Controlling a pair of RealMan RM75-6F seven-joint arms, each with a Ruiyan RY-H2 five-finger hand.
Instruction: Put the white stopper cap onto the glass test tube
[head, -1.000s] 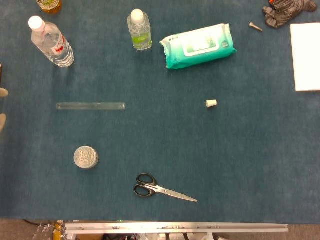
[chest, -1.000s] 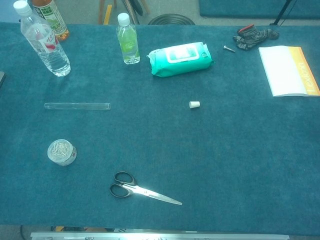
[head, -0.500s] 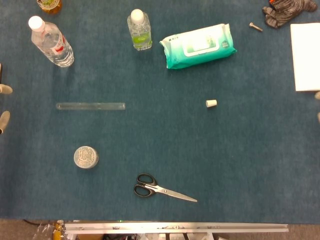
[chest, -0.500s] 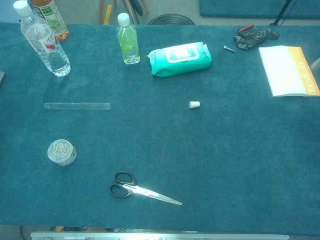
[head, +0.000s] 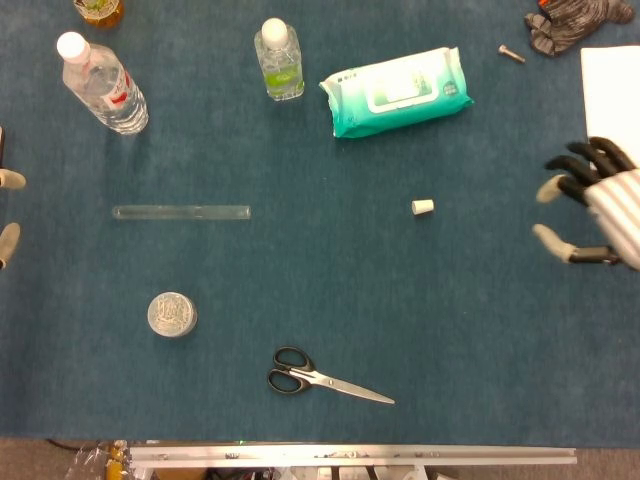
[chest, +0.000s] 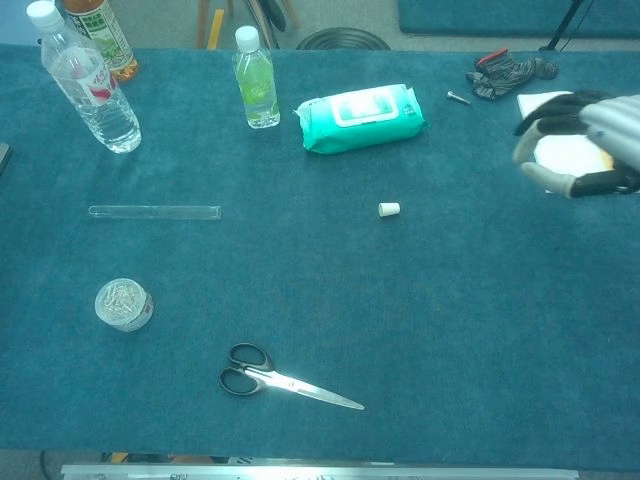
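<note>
A glass test tube (head: 181, 212) (chest: 154, 211) lies flat on the blue cloth at the left, lengthwise left to right. The small white stopper cap (head: 422, 207) (chest: 389, 209) lies on its side near the middle, well to the right of the tube. My right hand (head: 592, 212) (chest: 582, 143) hovers at the right edge with its fingers spread and nothing in it, a good way right of the cap. Of my left hand (head: 7, 213) only pale fingertips show at the far left edge in the head view; the chest view does not show it.
Two water bottles (head: 101, 84) (head: 279, 60) and a green wipes pack (head: 397, 91) stand along the back. A round clear tub of cotton swabs sits front left, scissors (head: 325, 378) near the front edge. A white book (head: 608, 105), a bolt (head: 511, 54) and a grey glove (head: 570, 24) lie back right.
My right hand has come in from the right edge and now shows in part, fingers spread. The left fingertips barely moved. Tube and cap lie where they were.
</note>
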